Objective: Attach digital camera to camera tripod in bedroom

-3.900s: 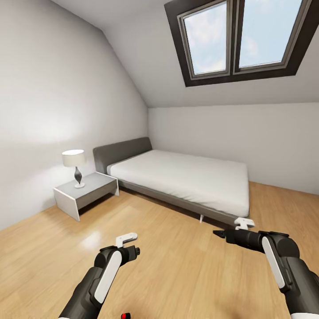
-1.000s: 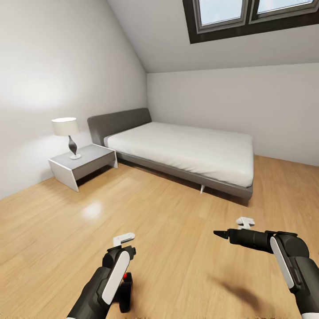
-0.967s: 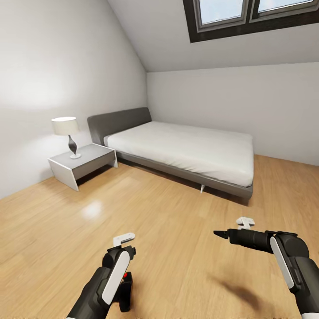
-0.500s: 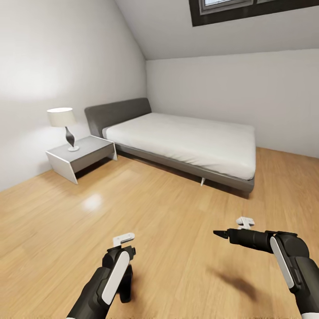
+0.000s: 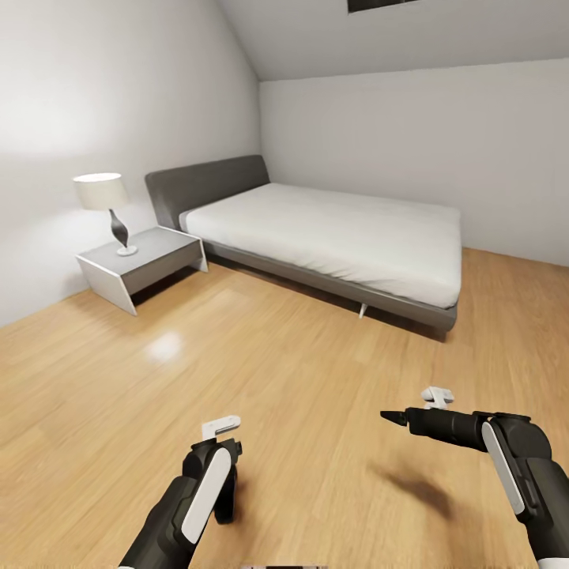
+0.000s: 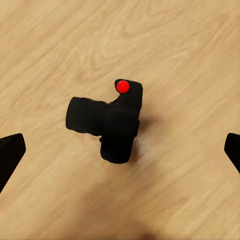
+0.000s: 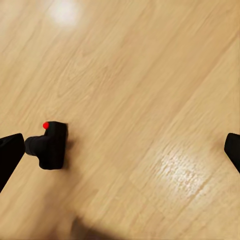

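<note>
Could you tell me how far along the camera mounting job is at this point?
Nothing looks done yet. The digital camera lies on the wood floor, ungrasped. In hand: the left hand hangs open over it, fingertips wide either side. Left: grasp it, find the tripod and mount it. The right hand is open, empty.

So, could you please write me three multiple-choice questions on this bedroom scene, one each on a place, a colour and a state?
1. Where does the camera lie?
A on the bed
B on the wood floor
C on the nightstand

2. What colour is the dot on the camera?
A red
B green
C white

3. How is the left hand?
A shut on the camera
B open above the camera
C shut on the lamp

Answers: 1 B, floor boards surround it; 2 A, its dot is red; 3 B, both fingertips sit wide apart.
</note>
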You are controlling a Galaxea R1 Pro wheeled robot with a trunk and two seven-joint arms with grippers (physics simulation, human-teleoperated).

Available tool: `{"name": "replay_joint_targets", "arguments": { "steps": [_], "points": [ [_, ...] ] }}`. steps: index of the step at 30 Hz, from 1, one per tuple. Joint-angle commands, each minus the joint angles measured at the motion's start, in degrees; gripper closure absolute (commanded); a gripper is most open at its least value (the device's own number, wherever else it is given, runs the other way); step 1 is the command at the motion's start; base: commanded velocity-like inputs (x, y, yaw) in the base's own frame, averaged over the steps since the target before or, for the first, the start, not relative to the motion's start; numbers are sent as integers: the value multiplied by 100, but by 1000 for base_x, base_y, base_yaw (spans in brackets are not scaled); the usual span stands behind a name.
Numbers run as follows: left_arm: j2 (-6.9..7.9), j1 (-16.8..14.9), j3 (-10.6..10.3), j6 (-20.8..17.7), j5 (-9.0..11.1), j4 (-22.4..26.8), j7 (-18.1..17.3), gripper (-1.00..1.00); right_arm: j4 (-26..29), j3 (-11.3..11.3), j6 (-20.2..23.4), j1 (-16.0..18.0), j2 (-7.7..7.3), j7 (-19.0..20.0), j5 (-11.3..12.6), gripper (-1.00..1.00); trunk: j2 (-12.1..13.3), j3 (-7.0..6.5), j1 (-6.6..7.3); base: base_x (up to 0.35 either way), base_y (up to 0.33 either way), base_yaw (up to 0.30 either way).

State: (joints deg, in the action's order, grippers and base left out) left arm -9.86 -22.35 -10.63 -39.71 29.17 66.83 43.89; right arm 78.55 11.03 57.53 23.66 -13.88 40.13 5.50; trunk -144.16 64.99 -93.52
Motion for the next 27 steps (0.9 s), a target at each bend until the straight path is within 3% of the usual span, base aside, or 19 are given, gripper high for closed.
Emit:
{"name": "replay_joint_targets", "arguments": {
  "steps": [1, 27],
  "points": [
    [2, -4, -9, -4, 57, 6, 59, -100, 2, 4, 48, 4, -1, -23, 57, -100, -4, 28, -1, 0, 0, 0],
    [10, -3, -19, 16, 53, -12, 49, -100, -1, 4, 48, 6, -1, -23, 47, -100, -39, 604, -68, 0, 0, 0]
  ]
}}
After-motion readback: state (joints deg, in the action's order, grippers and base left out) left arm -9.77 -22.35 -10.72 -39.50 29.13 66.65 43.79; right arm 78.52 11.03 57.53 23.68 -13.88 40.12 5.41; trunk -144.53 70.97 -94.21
